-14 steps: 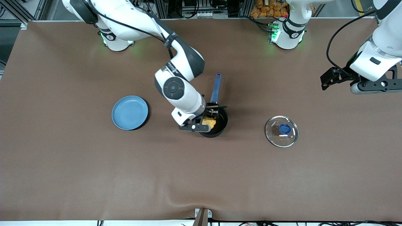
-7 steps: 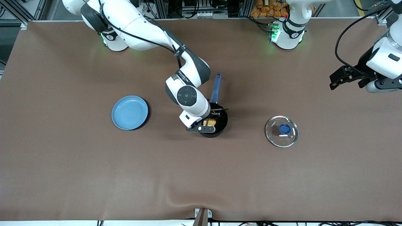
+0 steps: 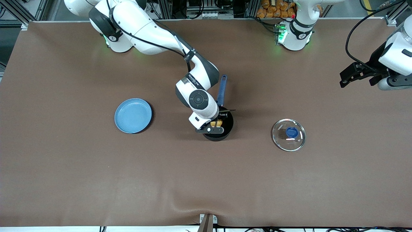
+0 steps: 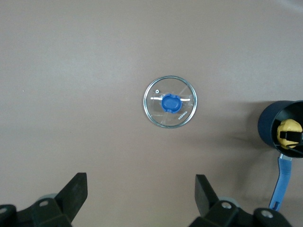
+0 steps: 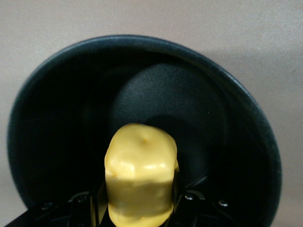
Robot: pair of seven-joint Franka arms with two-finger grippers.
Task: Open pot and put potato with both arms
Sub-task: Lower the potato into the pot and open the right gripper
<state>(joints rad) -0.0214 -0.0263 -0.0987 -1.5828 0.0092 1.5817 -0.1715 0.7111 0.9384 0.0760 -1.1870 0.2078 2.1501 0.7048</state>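
The potato (image 5: 140, 175) is clamped between the fingers of the right gripper (image 3: 216, 123) and hangs inside the mouth of the pot (image 3: 225, 129), above the pot floor; I judge from the right wrist view that it has not touched down. The pot stands uncovered near the middle of the table (image 3: 64, 177), its blue handle (image 3: 221, 90) pointing toward the robots' bases. The glass lid (image 3: 288, 135) lies flat on the table, well apart from the pot, toward the left arm's end. The blue plate (image 3: 133, 115) sits toward the right arm's end, bare.

The left gripper (image 4: 142, 198) hangs over the table near the left arm's end, fingers spread wide with nothing between them; I record that arm as waiting.

Risks as I assess them:
- Release from this height may let the lumpy potato bounce or roll against the pot wall. I expect it to stay inside, being much smaller than the mouth.
- The right gripper's fingers sit near the middle of the pot mouth. Opening wide, or withdrawing at an angle, could catch the rim and shove or tip the light pot.
- The potato may stick to one finger on opening and be dragged out on the lift.
- The wrist stands just beside the handle; a sideways exit could knock it and swing the pot.
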